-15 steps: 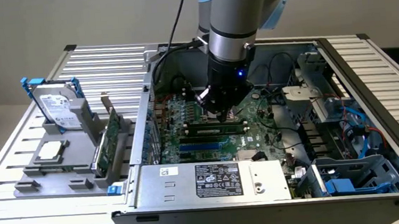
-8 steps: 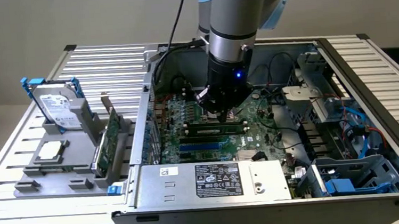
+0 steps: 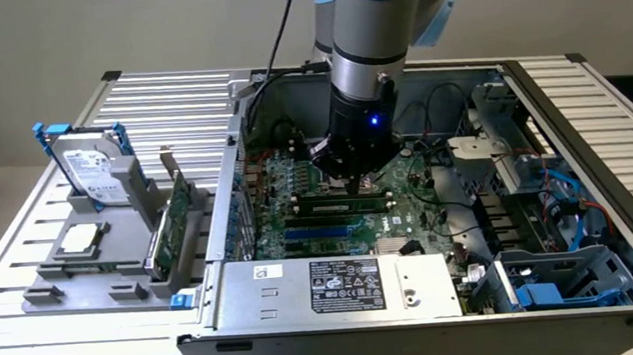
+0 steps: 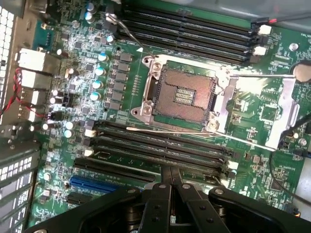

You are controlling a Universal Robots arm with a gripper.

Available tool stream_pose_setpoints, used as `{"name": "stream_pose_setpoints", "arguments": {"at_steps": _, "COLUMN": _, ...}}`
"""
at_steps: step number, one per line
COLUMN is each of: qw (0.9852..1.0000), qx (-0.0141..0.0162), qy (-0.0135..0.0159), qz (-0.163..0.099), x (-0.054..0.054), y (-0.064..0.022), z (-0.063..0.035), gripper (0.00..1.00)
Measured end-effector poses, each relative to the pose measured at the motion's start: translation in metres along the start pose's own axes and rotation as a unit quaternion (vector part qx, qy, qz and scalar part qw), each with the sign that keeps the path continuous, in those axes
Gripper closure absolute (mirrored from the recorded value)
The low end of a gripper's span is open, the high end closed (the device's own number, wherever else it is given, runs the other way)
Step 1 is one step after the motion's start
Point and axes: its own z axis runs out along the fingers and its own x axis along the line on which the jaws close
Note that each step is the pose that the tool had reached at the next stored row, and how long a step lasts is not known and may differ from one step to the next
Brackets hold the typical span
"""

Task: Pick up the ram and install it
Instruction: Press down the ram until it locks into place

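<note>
In the exterior view a long, thin dark-green stick, the ram (image 3: 335, 199), stands on edge in a motherboard slot inside the open computer case. My gripper (image 3: 353, 183) comes straight down onto it from above, near its middle. The wrist view has the two black fingers closed together, and the gripper (image 4: 171, 171) sits over the nearest of the long black memory slots (image 4: 160, 145). From this angle the ram is edge-on under the fingertips and I cannot make it out. Whether the fingers pinch its top edge or only press on it, I cannot tell.
The bare CPU socket (image 4: 182, 94) lies just beyond the slots, and a blue expansion slot (image 4: 92, 184) is beside them. A grey power supply (image 3: 342, 281) fills the case's front. Drive cages and cables (image 3: 567, 200) crowd the exterior view's right. A holder at the left carries a hard drive (image 3: 95, 169) and a green expansion card (image 3: 171, 227).
</note>
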Motion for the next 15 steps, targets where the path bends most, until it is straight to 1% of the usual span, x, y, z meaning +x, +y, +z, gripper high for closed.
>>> {"name": "stream_pose_setpoints", "arguments": {"at_steps": 2, "qw": 0.9999, "qx": -0.0004, "qy": -0.0003, "qz": 0.017, "x": 0.0, "y": 0.0, "z": 0.0002, "gripper": 0.89}}
{"name": "stream_pose_setpoints", "arguments": {"at_steps": 4, "qw": 0.9994, "qx": -0.0008, "qy": -0.0006, "qz": 0.035, "x": 0.0, "y": 0.0, "z": 0.0002, "gripper": 0.89}}
{"name": "stream_pose_setpoints", "arguments": {"at_steps": 9, "qw": 0.9972, "qx": -0.0015, "qy": -0.0012, "qz": 0.075, "x": 0.0001, "y": -0.0001, "z": 0.0002, "gripper": 0.89}}
{"name": "stream_pose_setpoints", "arguments": {"at_steps": 15, "qw": 0.9971, "qx": -0.0015, "qy": -0.0012, "qz": 0.076, "x": 0.0001, "y": -0.0006, "z": 0.0002, "gripper": 0.89}}
